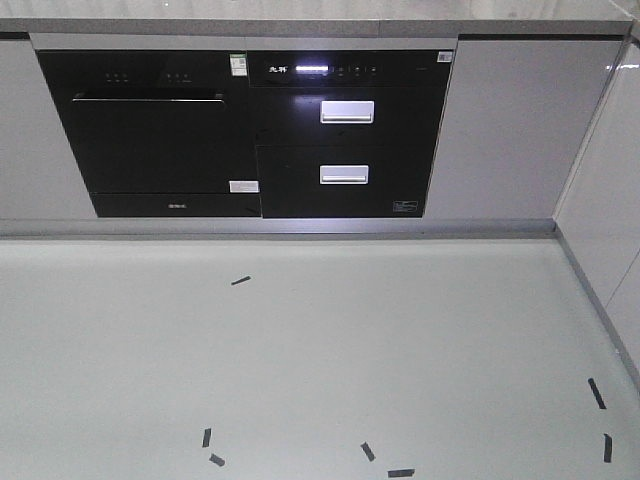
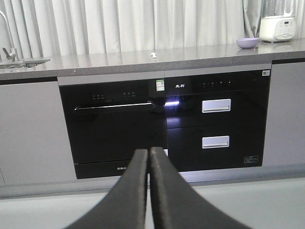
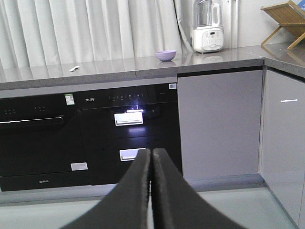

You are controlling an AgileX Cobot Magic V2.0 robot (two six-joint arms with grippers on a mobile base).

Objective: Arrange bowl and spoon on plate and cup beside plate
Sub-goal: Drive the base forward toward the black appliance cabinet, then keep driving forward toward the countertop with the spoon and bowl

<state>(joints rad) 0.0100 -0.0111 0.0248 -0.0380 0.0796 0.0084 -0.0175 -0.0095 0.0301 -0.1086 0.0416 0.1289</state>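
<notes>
grey countertop (image 3: 119, 67): bowl (image 3: 166, 55), spoon (image 3: 74, 68); appliance labels (image 3: 69, 99) unreadable; left jaws, right jaws closed, empty.

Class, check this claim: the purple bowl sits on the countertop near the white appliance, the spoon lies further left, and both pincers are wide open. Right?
No: both wrist views show the left pincer and right pincer shut, not open. The bowl, spoon and white appliance are as stated.

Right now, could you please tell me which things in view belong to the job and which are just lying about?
Job: bowl, spoon, both on the countertop; plate and cup not in view.
Just there: blender, wooden rack, tap, floor tape marks.
</notes>
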